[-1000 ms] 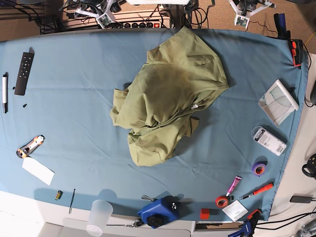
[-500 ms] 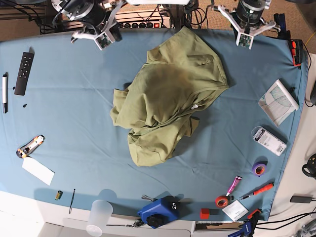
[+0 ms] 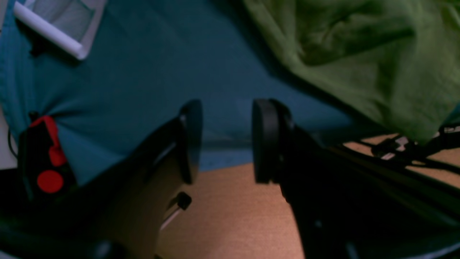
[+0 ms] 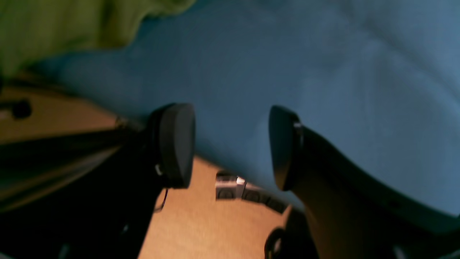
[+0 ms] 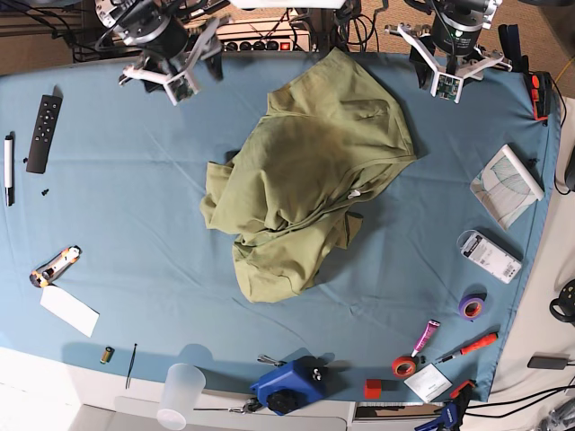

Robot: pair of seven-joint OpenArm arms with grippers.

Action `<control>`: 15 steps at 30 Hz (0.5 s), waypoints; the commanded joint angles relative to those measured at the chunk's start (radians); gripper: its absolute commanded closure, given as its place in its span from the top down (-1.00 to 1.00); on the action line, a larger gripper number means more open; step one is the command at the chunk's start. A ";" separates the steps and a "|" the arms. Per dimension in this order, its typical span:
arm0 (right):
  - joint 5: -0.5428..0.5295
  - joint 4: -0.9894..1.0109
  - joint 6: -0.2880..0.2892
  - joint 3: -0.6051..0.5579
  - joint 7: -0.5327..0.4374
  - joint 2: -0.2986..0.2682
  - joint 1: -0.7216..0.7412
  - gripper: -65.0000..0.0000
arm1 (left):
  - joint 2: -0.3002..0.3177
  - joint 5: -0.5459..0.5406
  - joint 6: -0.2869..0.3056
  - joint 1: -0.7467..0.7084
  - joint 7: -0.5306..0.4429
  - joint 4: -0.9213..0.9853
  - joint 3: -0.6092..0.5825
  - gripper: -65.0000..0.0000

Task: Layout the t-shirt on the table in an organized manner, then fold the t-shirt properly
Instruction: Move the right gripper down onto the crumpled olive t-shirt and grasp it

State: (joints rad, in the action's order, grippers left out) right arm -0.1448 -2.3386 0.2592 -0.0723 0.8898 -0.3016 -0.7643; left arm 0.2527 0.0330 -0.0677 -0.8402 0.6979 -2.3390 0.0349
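Olive-green cotton sits in a rumpled heap: the t-shirt [image 5: 310, 184] lies bunched near the middle of the table [image 5: 135, 224], folded over itself with no sleeve or hem laid out. Judging by that, the task has hardly begun; the spreading-out is wholly undone and every fold is left to make.

Going left to right from the shirt as landmark: far to its left, by the table's edge, lie a black remote [image 5: 44, 133] and a pen [image 5: 9, 169], with a utility knife [image 5: 55, 265] and a white card [image 5: 69, 311] lower down. Up and to the shirt's left hangs the right gripper [image 5: 171, 72], its jaws standing wide apart over bare cloth, holding nothing. Below the shirt, at the near edge, are a clear plastic cup [image 5: 181, 393] and a blue tool [image 5: 289, 384]. Up and to the shirt's right hangs the left gripper [image 5: 446, 67], jaws parted and empty, the shirt's edge near it in its wrist view. Further right lie a white tray [image 5: 507, 185], a boxed item [image 5: 489, 256], a purple tape roll [image 5: 472, 306] and a red tape roll [image 5: 404, 365].

Teal cloth covers the whole table, smooth but for faint creases. Beyond the far edge, brown floor and tangled cables [image 5: 269, 27] show.
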 commanded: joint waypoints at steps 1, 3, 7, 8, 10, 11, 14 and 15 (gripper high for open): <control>-0.034 -0.018 0.005 0.002 -0.019 -0.006 0.010 0.00 | 0.006 0.001 -0.003 -0.005 -0.019 -0.017 0.002 -0.26; -0.089 0.003 0.026 0.002 -0.020 -0.006 0.039 0.00 | 0.006 0.001 -0.003 -0.005 -0.019 -0.017 0.002 -0.26; -0.174 0.085 0.078 0.001 -0.019 -0.006 0.076 0.00 | 0.006 0.001 -0.003 -0.005 -0.019 -0.017 0.002 -0.26; -0.183 0.109 0.085 0.001 -0.021 -0.006 0.080 0.00 | 0.006 0.001 -0.003 -0.005 -0.019 -0.017 0.002 -0.26; -0.199 0.151 0.103 0.001 -0.031 -0.006 0.090 0.00 | 0.005 0.001 -0.003 -0.005 -0.019 -0.017 0.002 -0.26; -0.215 0.167 0.126 0.001 -0.033 -0.006 0.095 0.00 | 0.006 0.000 -0.003 -0.005 -0.019 -0.017 0.002 -0.26; -0.277 0.206 0.184 -0.010 -0.031 -0.006 0.113 0.00 | 0.005 0.000 -0.003 -0.005 -0.019 -0.017 0.002 -0.26; -0.286 0.218 0.194 -0.021 -0.031 -0.005 0.120 0.00 | 0.005 0.000 -0.003 -0.005 -0.019 -0.017 0.002 -0.26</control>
State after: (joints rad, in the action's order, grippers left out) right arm -0.4194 -2.1071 0.4465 -0.0963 0.8772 -0.3012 -0.6418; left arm 0.2527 0.0330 -0.0677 -0.8360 0.6979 -2.3390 0.0349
